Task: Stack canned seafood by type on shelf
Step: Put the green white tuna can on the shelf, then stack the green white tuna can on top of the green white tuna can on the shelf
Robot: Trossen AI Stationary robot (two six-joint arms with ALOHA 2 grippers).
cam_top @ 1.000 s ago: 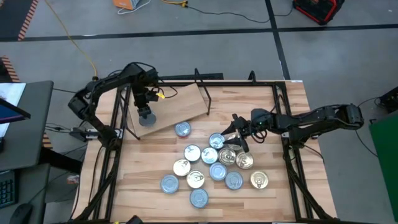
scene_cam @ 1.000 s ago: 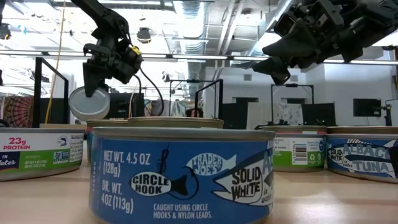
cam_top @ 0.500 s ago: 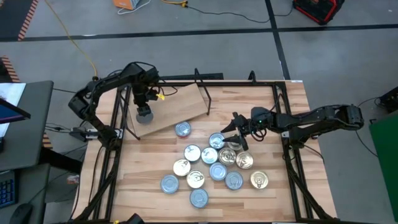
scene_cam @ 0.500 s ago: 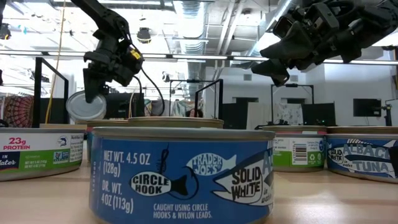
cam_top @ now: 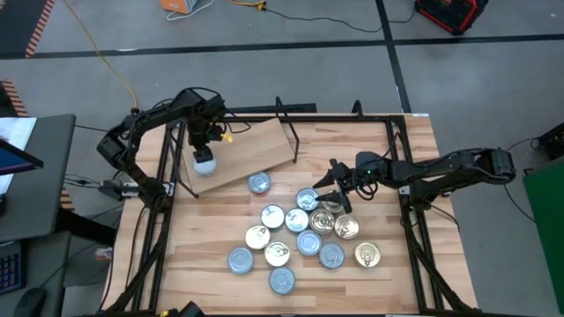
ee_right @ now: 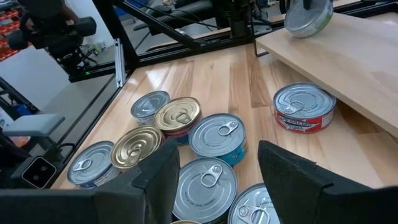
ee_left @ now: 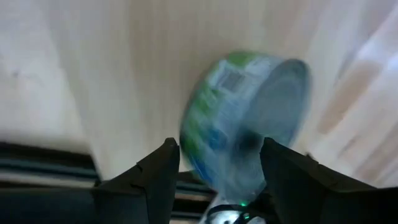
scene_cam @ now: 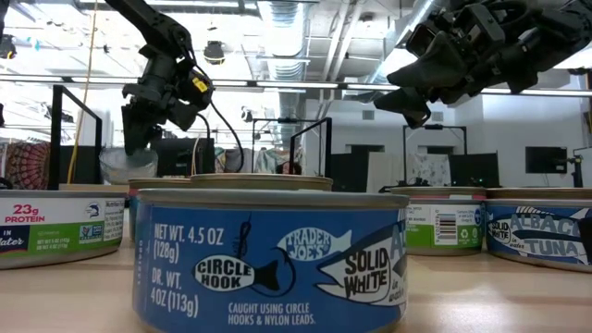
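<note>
My left gripper (cam_top: 205,146) points down over the left end of the shelf (cam_top: 256,150), a light plywood board, and stands open. A green-labelled tin (ee_left: 249,118) with a silver lid lies just below its fingers, tilted and blurred. In the right wrist view this tin (ee_right: 308,17) leans on its rim at the shelf's far part. My right gripper (cam_top: 331,188) hovers open, touching nothing, over the far right of the cluster of canned seafood (cam_top: 300,231) on the tabletop. A red-labelled tin (ee_right: 305,107) rests flat beside the shelf's edge.
Black metal frame rods (cam_top: 291,132) rise at the shelf's edge and run along the table's sides. A blue tuna tin (scene_cam: 268,259) stands close in front of the low camera. Bare butcher-block (cam_top: 379,150) lies at the table's far right.
My left gripper has tipped over the shelf and opened. The tin it held on edge has come free of the fingers and sunk toward the shelf, tilting as it went. My right gripper has kept still.
</note>
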